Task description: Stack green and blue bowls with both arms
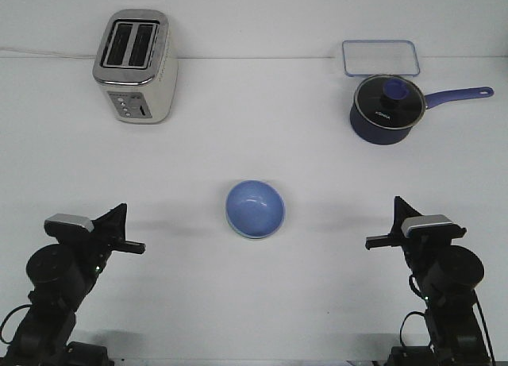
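Note:
The light blue bowl [255,207] sits upright in the middle of the table. A thin pale rim [252,236] shows under its near edge, so it seems to rest inside the green bowl, which is otherwise hidden. My left gripper [121,225] hangs at the near left, well apart from the bowls. My right gripper [390,225] hangs at the near right, equally far from them. Neither gripper holds anything. Both grippers are shut.
A silver toaster [135,66] stands at the far left. A dark blue saucepan [386,110] with a glass lid and a long handle stands at the far right. A clear rectangular container [380,57] lies behind it.

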{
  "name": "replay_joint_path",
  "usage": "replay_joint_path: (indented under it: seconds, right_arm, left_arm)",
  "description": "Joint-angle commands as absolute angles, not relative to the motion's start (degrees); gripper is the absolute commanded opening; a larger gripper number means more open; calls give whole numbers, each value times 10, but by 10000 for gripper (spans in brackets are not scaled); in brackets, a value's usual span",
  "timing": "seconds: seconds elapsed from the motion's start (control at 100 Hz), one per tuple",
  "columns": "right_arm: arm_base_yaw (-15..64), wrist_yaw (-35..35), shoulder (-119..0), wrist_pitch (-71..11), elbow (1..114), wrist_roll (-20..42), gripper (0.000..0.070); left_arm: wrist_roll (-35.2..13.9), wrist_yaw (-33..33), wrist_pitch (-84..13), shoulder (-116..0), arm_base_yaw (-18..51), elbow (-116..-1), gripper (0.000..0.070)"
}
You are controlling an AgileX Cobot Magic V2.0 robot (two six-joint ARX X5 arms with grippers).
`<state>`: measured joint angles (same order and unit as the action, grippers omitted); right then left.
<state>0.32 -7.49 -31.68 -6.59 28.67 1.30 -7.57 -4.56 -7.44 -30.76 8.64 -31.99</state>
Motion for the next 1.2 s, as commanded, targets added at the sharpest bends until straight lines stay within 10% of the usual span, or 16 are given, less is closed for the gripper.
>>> replay_joint_path:
  seconds: [0.0,0.7,1.19]
  right_arm:
    - [4,-75,-319,-60,288,17,0]
    - [4,-75,-319,-60,288,17,0]
    - [4,-75,-319,-60,288,17,0]
  left_arm:
    - [-58,-43,-63,-295,86,-310,10]
    - [-35,-42,55,-3,35,-64,10]
    - [-34,-42,96,-2,33,-23,10]
